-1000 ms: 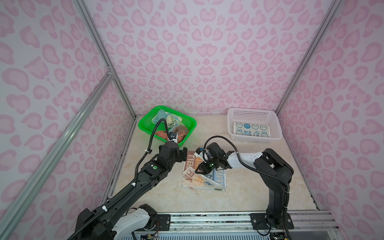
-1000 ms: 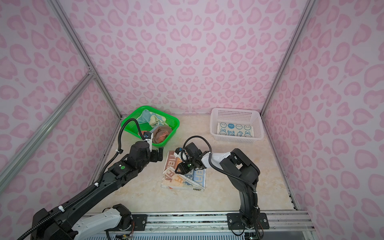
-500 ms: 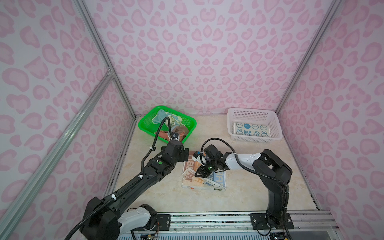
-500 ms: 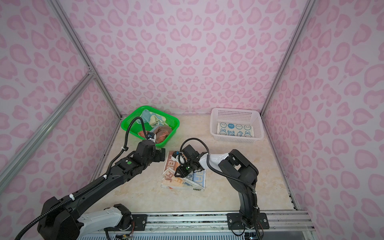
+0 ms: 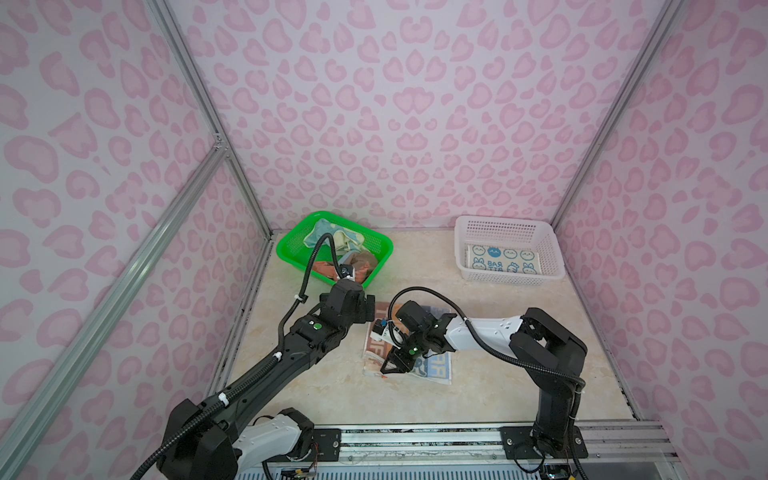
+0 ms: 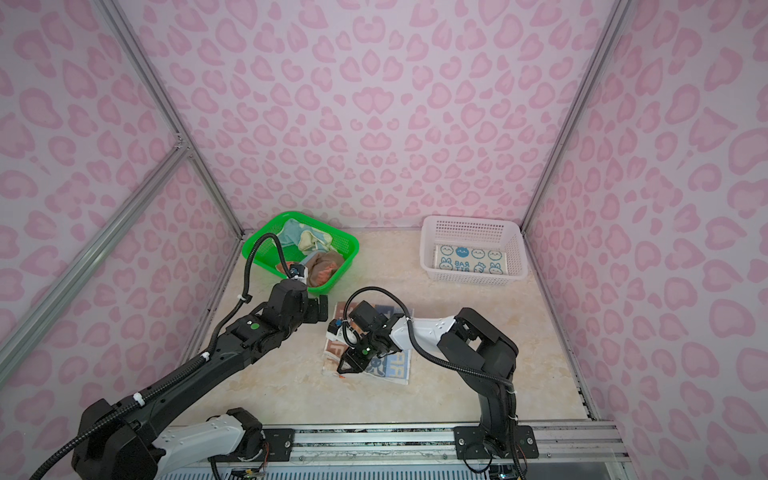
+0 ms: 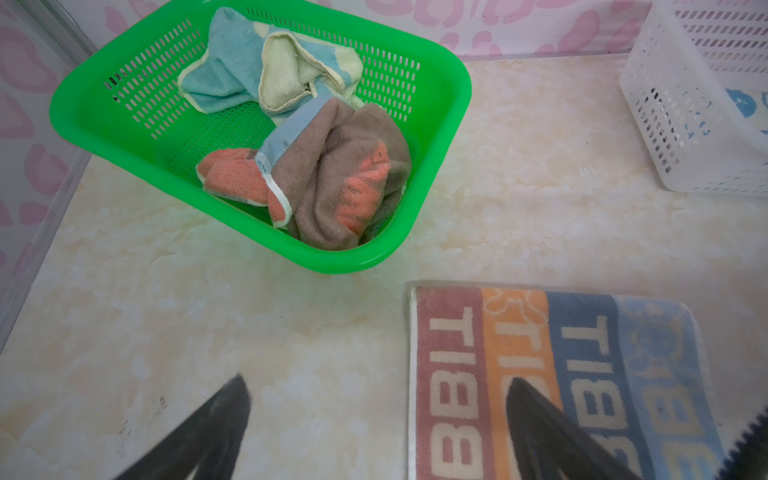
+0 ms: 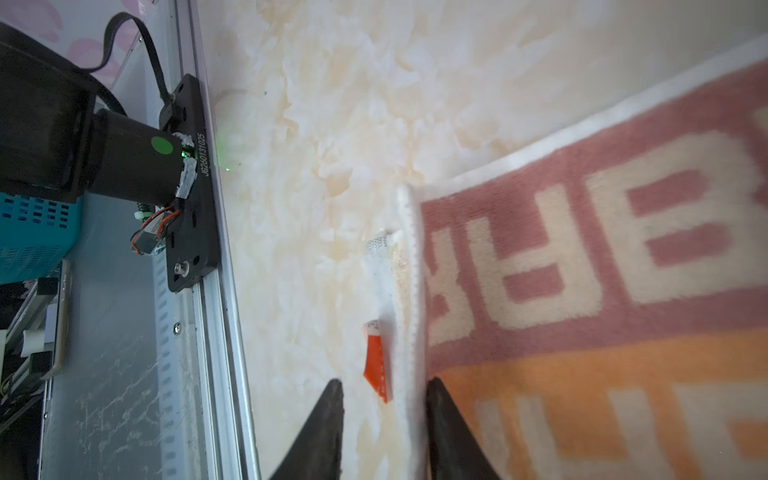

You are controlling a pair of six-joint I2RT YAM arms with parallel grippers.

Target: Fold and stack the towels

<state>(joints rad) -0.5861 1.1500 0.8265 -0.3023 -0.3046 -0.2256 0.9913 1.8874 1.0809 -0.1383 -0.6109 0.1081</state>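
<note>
Since a second ago, the left gripper (image 7: 378, 380) has hardly moved, hanging between the green perforated plastic basket (image 5: 291, 245) and the far left corner of the multicoloured lettered terry towel (image 5: 434, 368), laid flat on the cream marbled tabletop (image 5: 457, 403); the gripper's jaws are held wide and empty. The right gripper (image 8: 384, 381) is set astride the white hem (image 8: 405, 332) at the near left corner; a clamp cannot be confirmed. That left edge, running near to far, is attended at its near end by one gripper.

Robot lab booth, pink-print walls (image 5: 415, 104), aluminium frame posts (image 5: 208, 102), arm bases (image 5: 544, 440) on metal rail (image 5: 415, 436)
</note>
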